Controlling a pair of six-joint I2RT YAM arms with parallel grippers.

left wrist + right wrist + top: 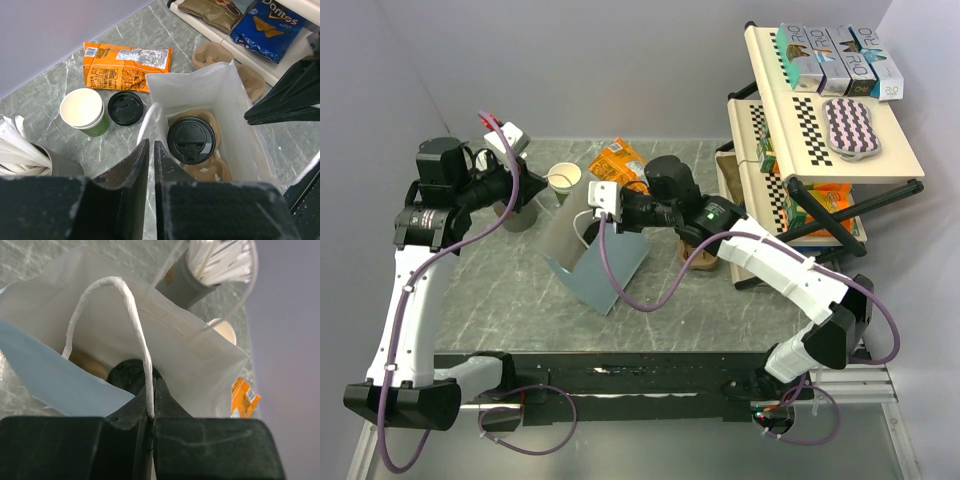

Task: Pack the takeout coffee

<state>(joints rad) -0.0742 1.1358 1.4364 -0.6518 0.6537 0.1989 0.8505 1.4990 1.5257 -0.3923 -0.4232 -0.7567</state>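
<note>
Sitting in white bag [190,87], takeout coffee [191,139], right tool [150,390] clamped on bag handle [131,307], left tool [152,150] slightly apart, empty.

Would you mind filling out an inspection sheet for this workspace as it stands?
Surface: grey marbled table, no spills seen.
Job's things: takeout coffee, lidded, seated in a cardboard carrier inside the white bag.
Clutter: lidless cup, loose black lid, orange snack packet, grey cup of sticks.
Grippers: left gripper slightly apart, empty, near the bag; right gripper shut on the bag handle.
Cables: purple cable sagging over the table beside the bag.
Surroundings: snack rack at right.
</note>
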